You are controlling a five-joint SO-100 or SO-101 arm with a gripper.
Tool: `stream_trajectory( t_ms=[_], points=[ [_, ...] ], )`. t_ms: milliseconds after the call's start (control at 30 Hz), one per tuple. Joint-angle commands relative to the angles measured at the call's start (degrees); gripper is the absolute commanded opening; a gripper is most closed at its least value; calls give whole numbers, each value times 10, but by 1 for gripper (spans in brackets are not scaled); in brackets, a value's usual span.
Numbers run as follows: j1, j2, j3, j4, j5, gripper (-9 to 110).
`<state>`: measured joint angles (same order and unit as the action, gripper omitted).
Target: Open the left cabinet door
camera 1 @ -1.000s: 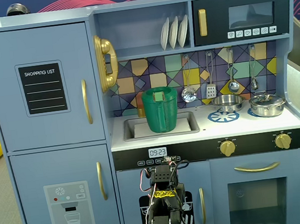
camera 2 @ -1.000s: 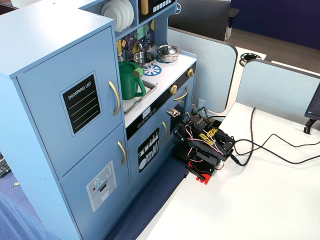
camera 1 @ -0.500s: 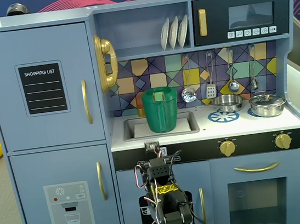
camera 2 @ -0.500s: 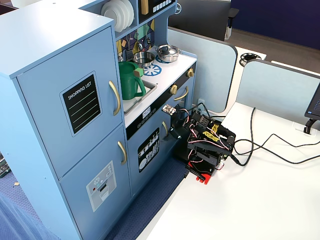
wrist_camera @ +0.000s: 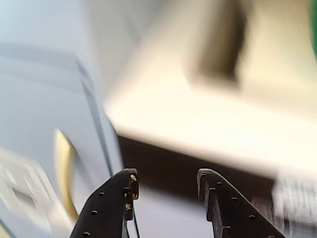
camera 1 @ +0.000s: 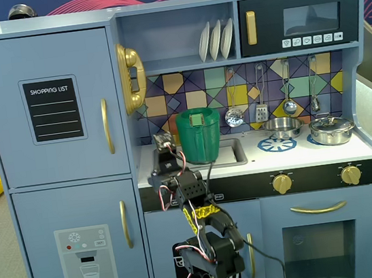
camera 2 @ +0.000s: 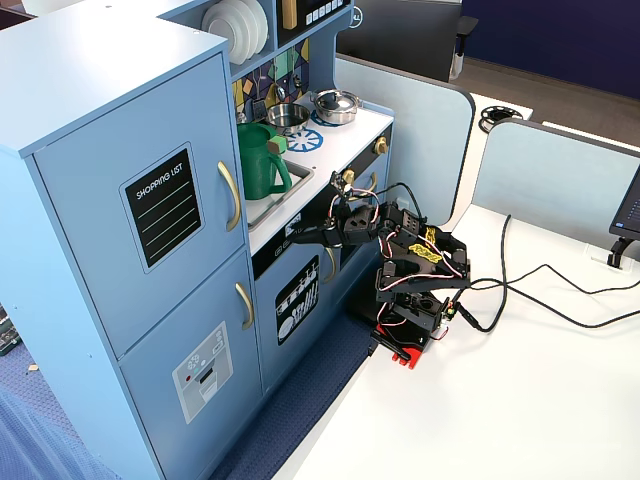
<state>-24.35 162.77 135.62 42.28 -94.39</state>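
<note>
The left cabinet door (camera 1: 48,109) is light blue with a black "SHOPPING LIST" panel and a vertical gold handle (camera 1: 107,125). It is shut in both fixed views (camera 2: 150,215). My gripper (camera 1: 162,143) is open and empty, in front of the counter's black front strip, to the right of the door and below its handle. In a fixed view from the side (camera 2: 305,238) it points at the cabinet front. In the blurred wrist view the gripper (wrist_camera: 167,181) shows two spread black fingers with nothing between them. The gold handle (wrist_camera: 64,168) seen there belongs to the lower dispenser door.
The lower door with the grey dispenser panel (camera 1: 84,252) is shut. A green pitcher (camera 1: 199,135) stands in the sink and pots (camera 1: 331,130) stand on the stove. A gold phone (camera 1: 131,77) hangs beside the door. Cables lie on the white table (camera 2: 520,400).
</note>
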Motion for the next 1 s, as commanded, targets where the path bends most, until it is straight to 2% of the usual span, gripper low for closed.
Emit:
stream_trajectory(
  t_ms=[0, 533, 767, 967],
  points=[
    [-41, -26, -74, -62, -48, 8],
    [-117, -116, -178, -190, -50, 12],
    [-116, -163, -199, -239, -15, 17],
    [-120, -206, -220, -265, -11, 17]
  ],
)
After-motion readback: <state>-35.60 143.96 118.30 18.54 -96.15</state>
